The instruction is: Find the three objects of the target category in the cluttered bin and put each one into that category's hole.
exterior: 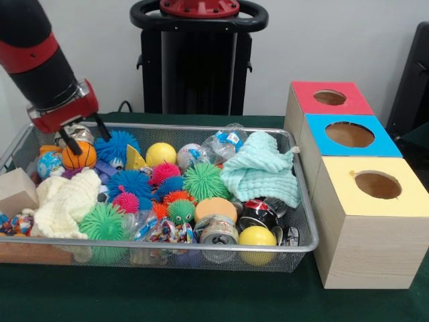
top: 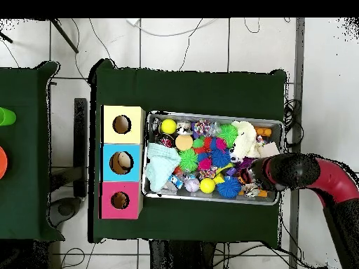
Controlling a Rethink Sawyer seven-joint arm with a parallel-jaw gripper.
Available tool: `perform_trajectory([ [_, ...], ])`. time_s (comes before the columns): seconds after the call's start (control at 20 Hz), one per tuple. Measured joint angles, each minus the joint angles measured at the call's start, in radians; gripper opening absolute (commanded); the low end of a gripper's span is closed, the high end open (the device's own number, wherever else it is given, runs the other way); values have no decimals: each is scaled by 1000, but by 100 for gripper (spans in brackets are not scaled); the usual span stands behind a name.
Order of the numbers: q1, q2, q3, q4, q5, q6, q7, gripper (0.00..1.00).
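The silver wire-mesh bin [exterior: 303,201] is full of mixed toys and also shows in the overhead view [top: 210,116]. My gripper [exterior: 83,137] hangs over the bin's back left corner, open, with its fingers down at an orange basketball [exterior: 79,155]. In the overhead view the arm [top: 298,171] covers the gripper. The hole [exterior: 330,97] in the red-faced box is empty at the far right and shows in the overhead view [top: 120,200].
The bin holds spiky balls [exterior: 205,180], yellow balls [exterior: 161,153], cans [exterior: 218,233], a mint cloth [exterior: 260,173], a cream cloth [exterior: 64,201] and a wooden block [exterior: 16,191]. A blue-faced box [exterior: 350,135] and a yellow-faced box [exterior: 377,184] stand beside the red one.
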Motion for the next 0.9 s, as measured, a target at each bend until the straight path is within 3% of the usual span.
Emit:
perform_trajectory([
  [0.25, -12, 19, 0, -78, -4, 71, -123, 100],
  [0.55, 6, 3, -4, -109, -8, 82, -165, 100],
  [0.9, 144, -57, -54, -109, -26, 70, -164, 100],
])
